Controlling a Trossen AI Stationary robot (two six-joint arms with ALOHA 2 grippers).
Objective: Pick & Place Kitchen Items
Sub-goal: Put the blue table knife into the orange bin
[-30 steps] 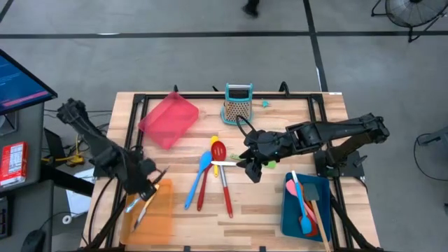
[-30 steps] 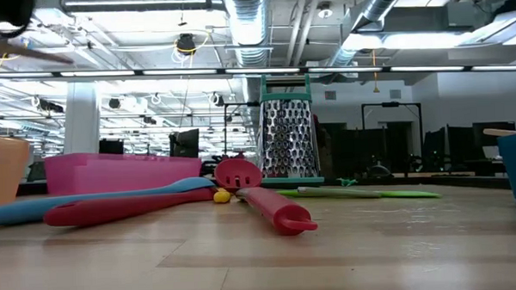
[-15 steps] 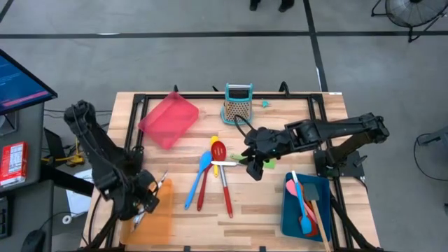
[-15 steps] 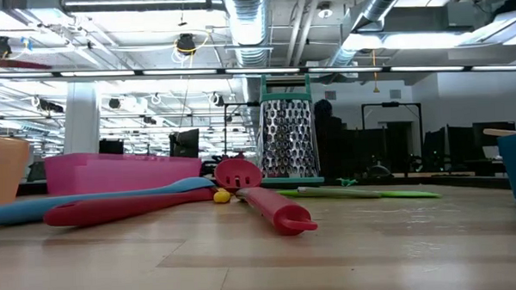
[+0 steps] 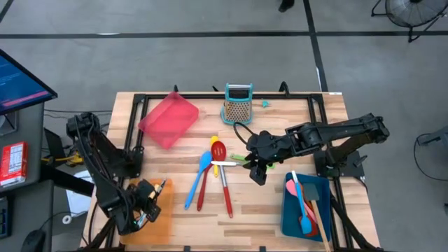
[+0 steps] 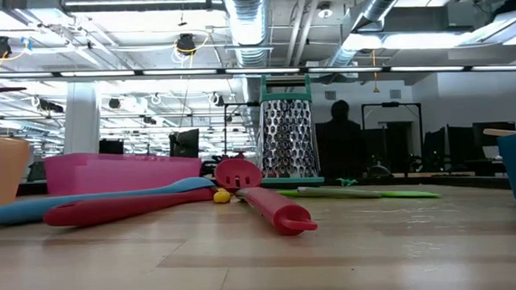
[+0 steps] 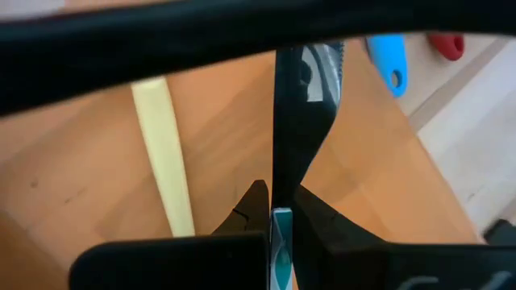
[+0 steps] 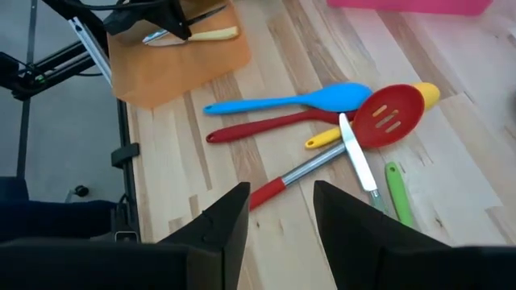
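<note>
Orange tray (image 5: 150, 210) at table's front-left corner: left gripper (image 5: 145, 208) low over it, clenched on a teal-handled knife (image 7: 300, 121); a pale yellow handle (image 7: 164, 145) lies in the tray.

Blue tray (image 5: 306, 206), front-right corner: blue spatula (image 5: 299, 196) and red spoon (image 5: 308, 224).

Red tray (image 5: 168, 119), rear-left, tilted.

Right gripper (image 5: 257, 168) hangs mid-table, fingers (image 8: 226, 221) parted, nothing held, beside blue spoon (image 5: 197, 178), red slotted spoon (image 5: 222, 175), silver knife (image 5: 222, 163).

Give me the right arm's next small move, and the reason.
Probably shift the right gripper toward the silver knife and lower it. Its fingers are open and empty, above bare wood short of the pile, and the knife lies on top of the red spoon, free to grab. The left gripper is shut on a thin teal-handled knife over the orange tray.
</note>
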